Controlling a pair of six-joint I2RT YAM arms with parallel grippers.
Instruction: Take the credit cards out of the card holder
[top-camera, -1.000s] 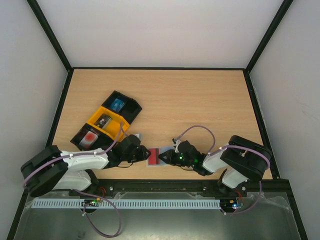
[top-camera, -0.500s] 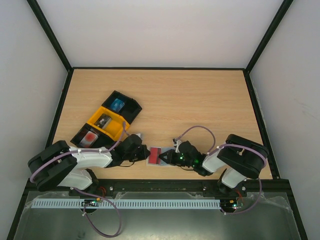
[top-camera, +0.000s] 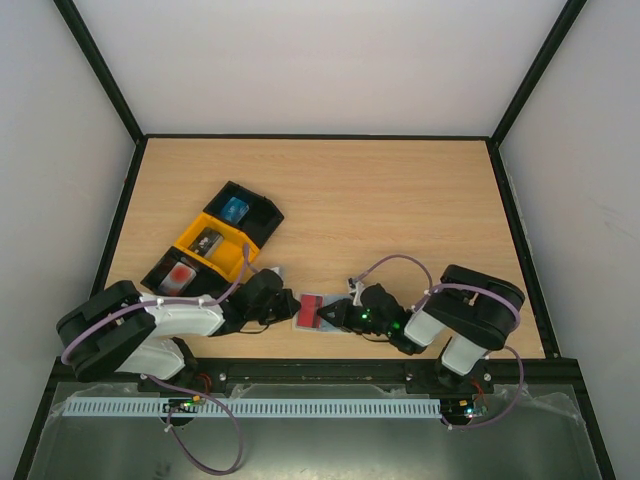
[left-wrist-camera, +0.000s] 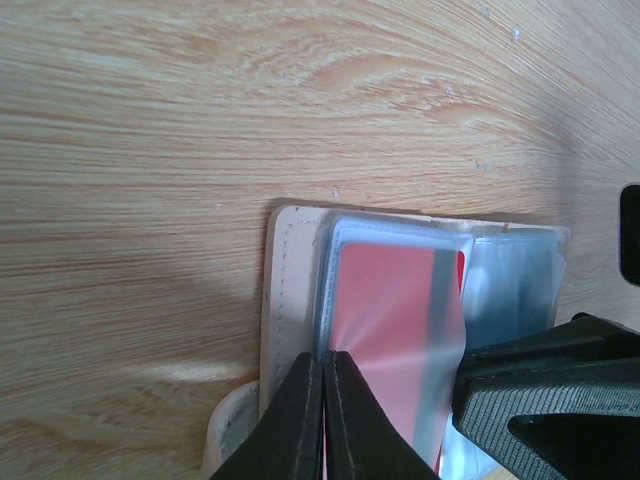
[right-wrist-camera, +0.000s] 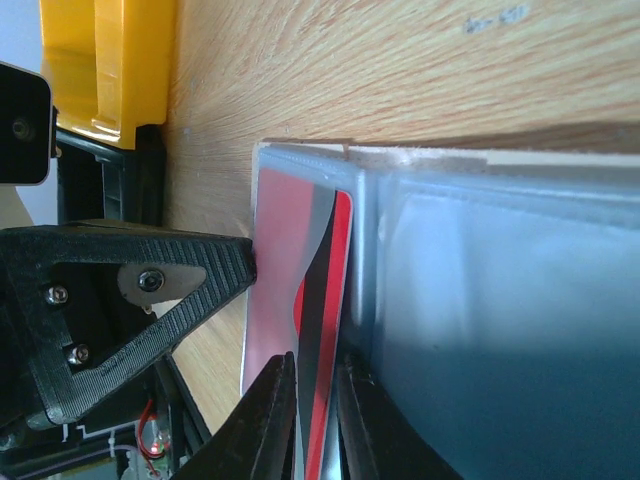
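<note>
Bracing the card holder (left-wrist-camera: 285, 300) in the left gripper (left-wrist-camera: 325, 360), jaws clamped, you should draw the credit card (left-wrist-camera: 385, 310) straight out, right gripper (right-wrist-camera: 315, 368) jaws pinching it.

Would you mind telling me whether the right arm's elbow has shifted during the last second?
Yes: the elbow has swung left, away from the table's right edge.

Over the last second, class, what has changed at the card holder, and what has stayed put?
The left gripper has shut on the edge of the card holder and its clear sleeve, and the left arm has drawn in a little. The right arm has swung its elbow slightly left. The right gripper stays slightly open around the red credit card, which still sits in the holder. The trays have not moved.
</note>
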